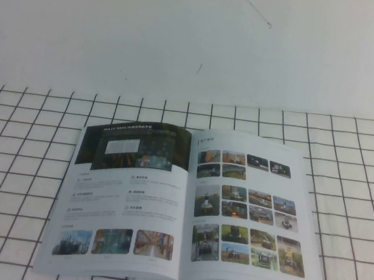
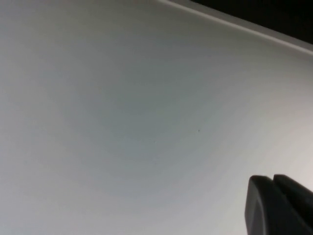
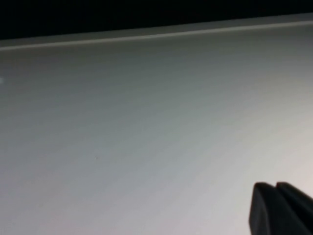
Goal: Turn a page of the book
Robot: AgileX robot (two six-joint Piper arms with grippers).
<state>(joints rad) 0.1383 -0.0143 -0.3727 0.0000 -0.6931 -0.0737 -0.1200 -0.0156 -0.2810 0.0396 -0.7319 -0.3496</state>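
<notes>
Near the tabletop's front edge: the book (image 1: 189, 208) is lying open on the gridded tabletop (image 1: 354, 222).
Page: the page (image 1: 253, 213) with photo rows is lying flat on the right.
Handling: likely light, floppy, slippery; taking its outer right edge seems best.
Left claw (image 2: 279, 205): showing only in its wrist view, facing blank surface, fingers seemingly together.
Right claw (image 3: 279, 208): likewise, away from the book.

I work at what looks like a lab test bench: a white tabletop (image 1: 25, 181) ruled in a black grid, set against a bare white wall (image 1: 187, 31) on the far side. My wrist cameras face only plain pale surface.
</notes>
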